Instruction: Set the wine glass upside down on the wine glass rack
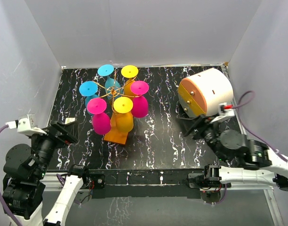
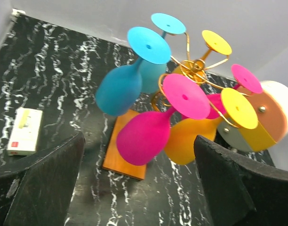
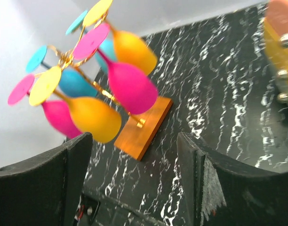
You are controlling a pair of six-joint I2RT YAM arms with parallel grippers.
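The wine glass rack (image 1: 116, 137), gold wire on a flat orange base (image 2: 120, 157), stands left of the table's middle. Several wine glasses hang upside down on it: blue, yellow and pink. A pink wine glass (image 1: 100, 120) hangs on the near left arm, closest to my left gripper (image 1: 64, 133). In the left wrist view that pink glass (image 2: 144, 134) hangs just beyond my open, empty left gripper (image 2: 138, 179), and nothing touches it. My right gripper (image 1: 193, 126) is right of the rack, by the drum. It faces the rack base (image 3: 145, 126), open and empty (image 3: 134, 160).
A white-and-orange drum (image 1: 205, 92) lies on its side at the back right, close to my right arm. A small white box (image 2: 24, 131) lies on the black marbled table (image 1: 158, 141) beside my left gripper. White walls enclose the table on three sides.
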